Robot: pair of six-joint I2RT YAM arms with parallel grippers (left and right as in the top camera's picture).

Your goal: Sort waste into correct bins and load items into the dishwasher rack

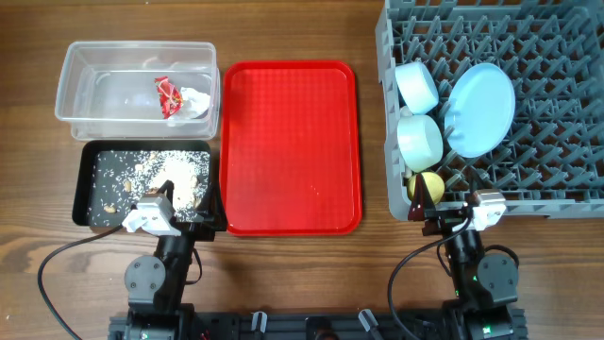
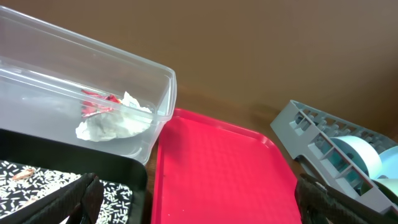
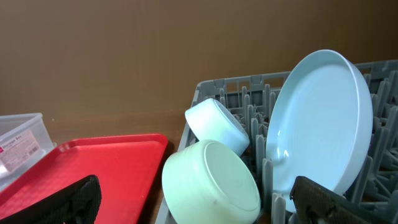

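Observation:
The red wrapper [image 1: 168,96] and white paper [image 1: 195,102] lie in the clear tub [image 1: 137,45]. Beige food scraps [image 1: 179,175] lie in the black tray [image 1: 83,184]. The grey rack [image 1: 389,113] holds the pale blue plate [image 1: 479,109], blue bowl [image 1: 416,85], green bowl [image 1: 420,139] and yellow cup [image 1: 430,182]. Fork and spoon are out of view. My left gripper [image 2: 199,205] is open and empty, high over the black tray's near right corner. My right gripper [image 3: 202,208] is open and empty at the rack's near left corner, facing the green bowl [image 3: 208,180].
The flat red serving tray [image 1: 291,142] lies bare between the bins and the rack. It also shows in the left wrist view [image 2: 217,168] and the right wrist view [image 3: 93,168]. Both arm bases stand at the table's near edge.

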